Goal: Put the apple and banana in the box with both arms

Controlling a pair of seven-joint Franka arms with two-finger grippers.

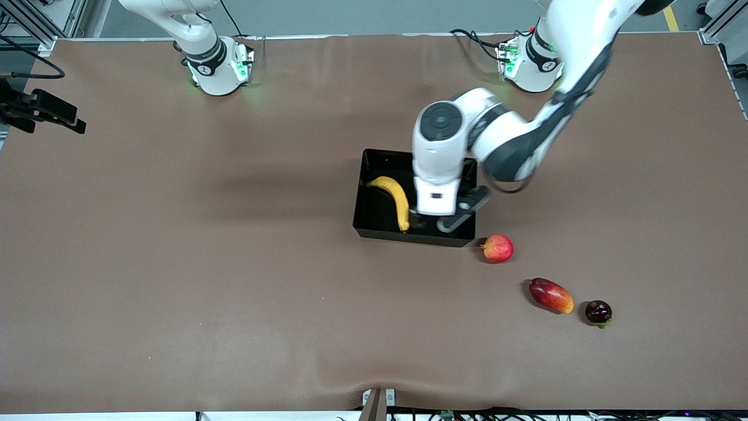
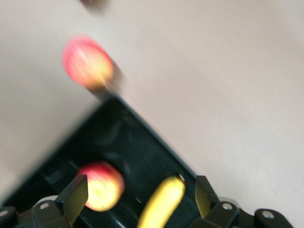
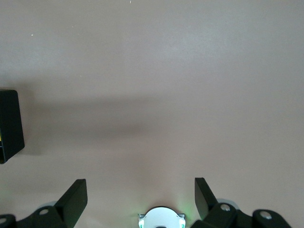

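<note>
Apple [image 2: 100, 185] and banana [image 1: 397, 200] lay inside the box [image 1: 369, 217], side by side. Left hand [image 2: 141, 197] hovered over the box, fingers spread and empty. Right hand [image 3: 140, 195] waited over bare worktop [image 1: 175, 263], fingers spread. A second apple [image 1: 498, 248] sat on the worktop just beside the box.

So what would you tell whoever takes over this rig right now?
Left gripper: open, well above the box, nothing held.
Right gripper: open over bare table; that arm waits.
The apple and the banana both lie in the box.
A second apple sits on the table beside the box's corner, not part of the job.
Left to do: probably only lifting the left arm clear.
</note>
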